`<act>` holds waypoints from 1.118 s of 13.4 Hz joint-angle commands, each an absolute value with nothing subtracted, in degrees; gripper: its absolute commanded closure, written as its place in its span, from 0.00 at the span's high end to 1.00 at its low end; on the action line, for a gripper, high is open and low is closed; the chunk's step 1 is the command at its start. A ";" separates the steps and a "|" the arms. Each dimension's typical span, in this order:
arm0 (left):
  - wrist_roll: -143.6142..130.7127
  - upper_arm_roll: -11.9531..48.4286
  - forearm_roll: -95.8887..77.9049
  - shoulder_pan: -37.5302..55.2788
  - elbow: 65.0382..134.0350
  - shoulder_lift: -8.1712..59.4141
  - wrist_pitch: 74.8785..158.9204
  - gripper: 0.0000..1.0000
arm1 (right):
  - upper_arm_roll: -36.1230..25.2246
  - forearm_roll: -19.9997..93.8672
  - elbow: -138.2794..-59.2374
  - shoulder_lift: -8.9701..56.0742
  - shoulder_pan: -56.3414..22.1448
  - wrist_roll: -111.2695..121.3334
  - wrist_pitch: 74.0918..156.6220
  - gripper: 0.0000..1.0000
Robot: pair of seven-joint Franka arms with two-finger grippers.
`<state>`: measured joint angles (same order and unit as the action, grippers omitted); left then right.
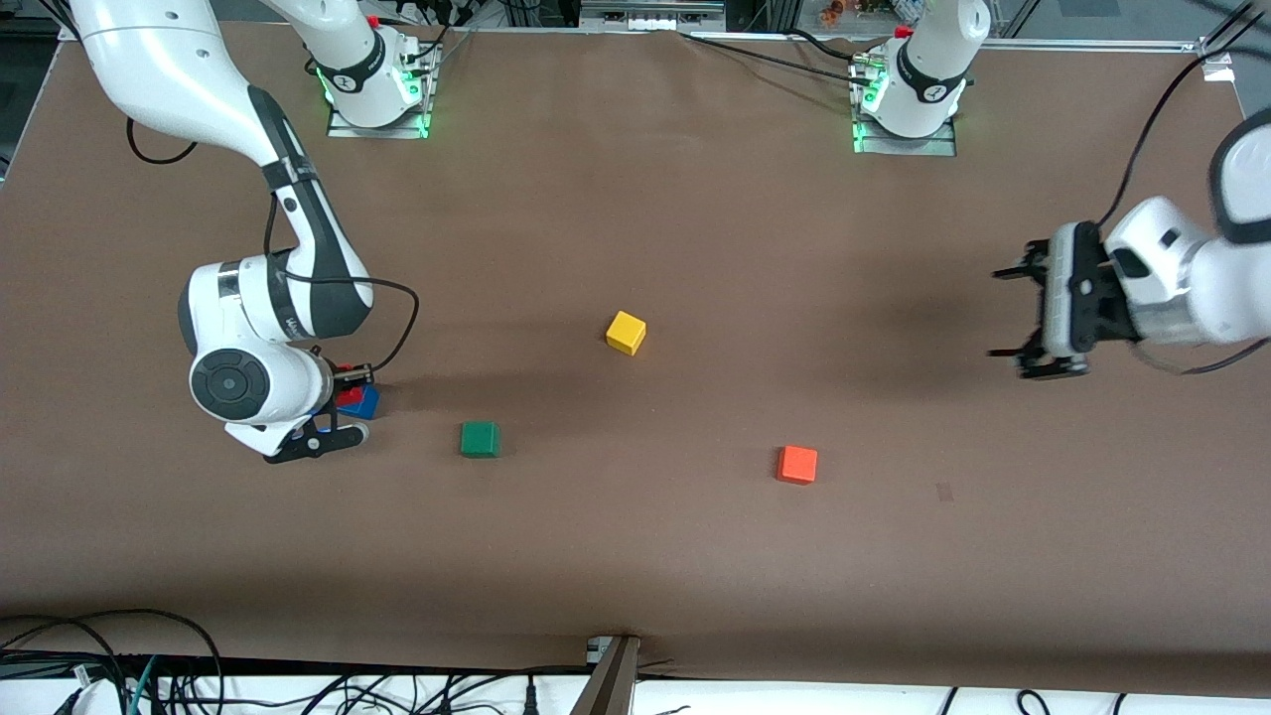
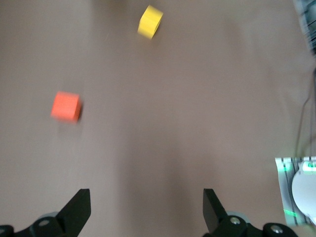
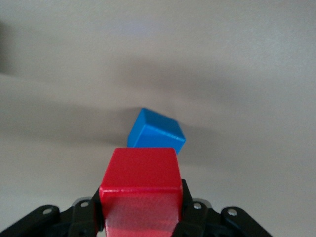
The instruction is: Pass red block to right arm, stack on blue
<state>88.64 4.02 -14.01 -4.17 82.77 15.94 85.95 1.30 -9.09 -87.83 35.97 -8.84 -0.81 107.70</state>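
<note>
Red block (image 3: 139, 185) sat clamped in the right gripper (image 1: 333, 412) above the blue block (image 3: 156, 132), apparently for stacking, while the left gripper (image 1: 1033, 323) moved wide and empty.

My right arm (image 1: 298, 214) bends down at its end of the table, and the right gripper (image 3: 140, 217) is closed on the red block (image 3: 139, 190). My left arm (image 1: 1192, 268) moves high at its own end, with the left gripper (image 1: 1023, 318) spread wide and holding nothing.
</note>
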 commanded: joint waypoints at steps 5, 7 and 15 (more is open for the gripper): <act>64.47 1.41 1.75 1.23 85.78 6.42 90.53 1.00 | 1.49 -6.51 -88.58 37.79 -7.03 -3.43 109.77 0.00; 52.45 1.41 2.28 2.89 85.96 5.19 90.53 1.00 | 1.49 -5.19 -89.12 37.88 -6.86 -3.43 110.39 0.00; 43.86 1.41 2.29 4.04 89.82 2.90 103.17 1.00 | 1.49 -4.75 -89.91 37.71 -5.81 -2.55 110.74 0.00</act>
